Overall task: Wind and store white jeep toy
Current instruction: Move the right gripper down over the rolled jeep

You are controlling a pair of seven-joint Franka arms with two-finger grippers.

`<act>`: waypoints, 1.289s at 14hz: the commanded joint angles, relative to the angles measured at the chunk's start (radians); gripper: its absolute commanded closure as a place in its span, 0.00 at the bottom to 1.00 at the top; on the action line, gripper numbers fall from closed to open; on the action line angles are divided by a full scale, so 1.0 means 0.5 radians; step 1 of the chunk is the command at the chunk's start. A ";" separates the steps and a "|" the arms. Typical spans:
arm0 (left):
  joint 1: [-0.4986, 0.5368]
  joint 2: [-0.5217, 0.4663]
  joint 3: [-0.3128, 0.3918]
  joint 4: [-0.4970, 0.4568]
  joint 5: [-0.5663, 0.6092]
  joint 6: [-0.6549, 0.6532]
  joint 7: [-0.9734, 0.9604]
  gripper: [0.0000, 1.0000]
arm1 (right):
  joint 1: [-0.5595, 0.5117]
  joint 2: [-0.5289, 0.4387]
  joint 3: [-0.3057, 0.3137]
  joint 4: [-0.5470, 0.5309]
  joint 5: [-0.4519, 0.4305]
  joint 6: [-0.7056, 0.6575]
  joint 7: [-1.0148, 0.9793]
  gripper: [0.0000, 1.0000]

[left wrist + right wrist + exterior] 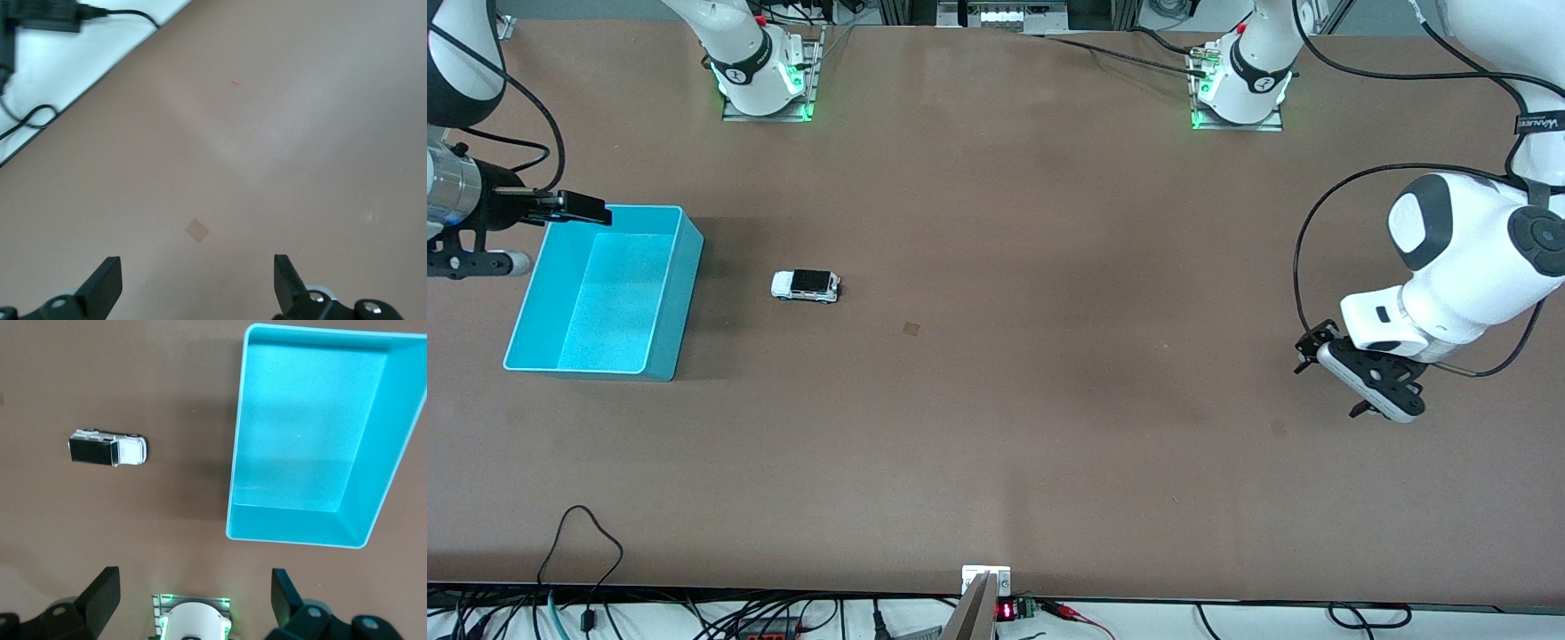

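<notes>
The white jeep toy (806,285) stands on the brown table beside the teal bin (681,302), on the side toward the left arm's end. The bin holds nothing. My right gripper (576,207) hangs in the air over the bin's rim farthest from the front camera. In the right wrist view it (195,581) is open and empty, with the jeep (107,449) and the bin (293,534) below it. My left gripper (1334,378) waits over bare table at the left arm's end. It is open and empty in the left wrist view (198,268).
A small tan patch (911,329) marks the table near its middle. Another patch (197,231) lies under my left gripper. Cables (587,542) run along the table edge nearest the front camera. The two arm bases (765,80) stand along the edge farthest from it.
</notes>
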 commanded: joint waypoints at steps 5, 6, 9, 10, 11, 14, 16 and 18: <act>-0.030 -0.137 0.062 0.046 -0.022 -0.169 -0.681 0.00 | -0.004 -0.110 0.010 -0.298 0.030 0.179 -0.249 0.00; -0.030 -0.171 0.068 0.059 -0.022 -0.221 -0.782 0.00 | -0.001 -0.183 0.010 -0.470 0.027 0.307 -0.323 0.00; -0.133 -0.199 0.187 0.208 -0.019 -0.475 -1.074 0.00 | 0.011 -0.349 0.062 -0.918 0.009 0.740 -0.464 0.00; -0.173 -0.202 0.239 0.267 -0.025 -0.582 -1.139 0.00 | -0.010 -0.371 0.169 -1.004 -0.003 0.857 -0.531 0.00; -0.186 -0.211 0.261 0.313 -0.025 -0.663 -1.188 0.00 | -0.080 -0.371 0.276 -1.054 -0.031 0.931 -0.635 0.00; -0.253 -0.235 0.350 0.405 -0.032 -0.816 -1.314 0.00 | -0.298 -0.356 0.620 -1.115 -0.049 1.081 -0.942 0.00; -0.397 -0.257 0.521 0.463 -0.062 -0.923 -1.384 0.00 | -0.308 -0.356 0.737 -1.171 -0.053 1.183 -1.123 0.00; -0.480 -0.284 0.635 0.552 -0.126 -1.138 -1.464 0.00 | -0.314 -0.356 0.801 -1.259 -0.080 1.324 -1.249 0.00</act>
